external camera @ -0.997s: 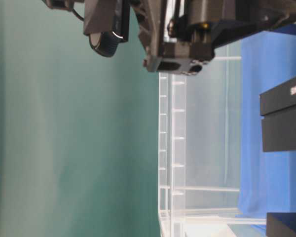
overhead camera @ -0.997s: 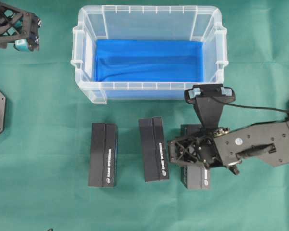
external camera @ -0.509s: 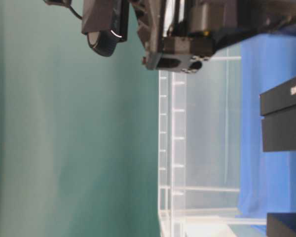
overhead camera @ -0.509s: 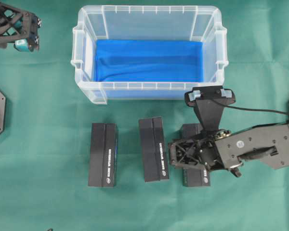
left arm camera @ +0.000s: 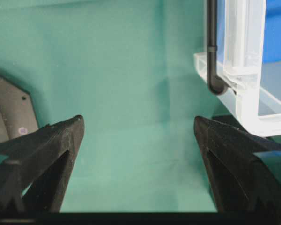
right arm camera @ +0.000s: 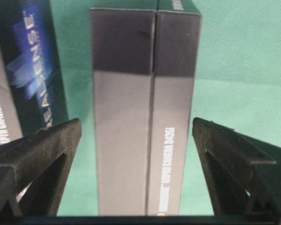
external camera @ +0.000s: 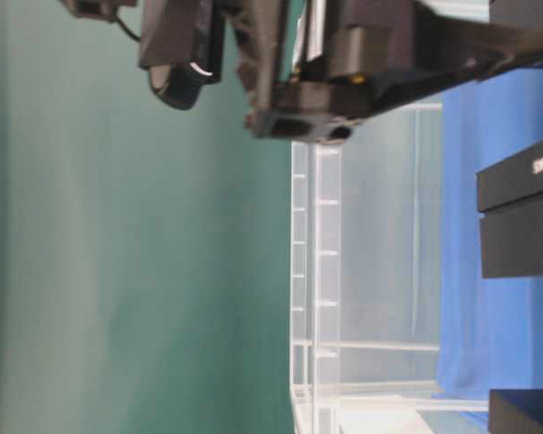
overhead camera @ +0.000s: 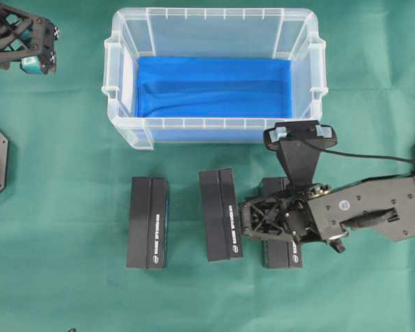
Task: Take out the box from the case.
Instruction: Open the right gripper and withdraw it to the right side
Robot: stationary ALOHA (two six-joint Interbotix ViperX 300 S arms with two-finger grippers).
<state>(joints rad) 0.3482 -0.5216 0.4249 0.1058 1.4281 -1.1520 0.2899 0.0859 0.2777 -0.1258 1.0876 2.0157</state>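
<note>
Straddling the rightmost box (right arm camera: 145, 112), our right gripper (right arm camera: 136, 140) gapes wide, touching nothing. Our left gripper (left arm camera: 138, 140) hangs wide, empty, beside the case (left arm camera: 243, 89).

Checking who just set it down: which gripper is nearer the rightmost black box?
Right. The right gripper hangs open directly over the rightmost box, fingers either side; the left gripper sits far off, past the case.

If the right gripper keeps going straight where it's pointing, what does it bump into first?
Probably the black box. The right gripper points down at it, with open fingers on either side, not touching it. How close it is isn't clear.
</note>
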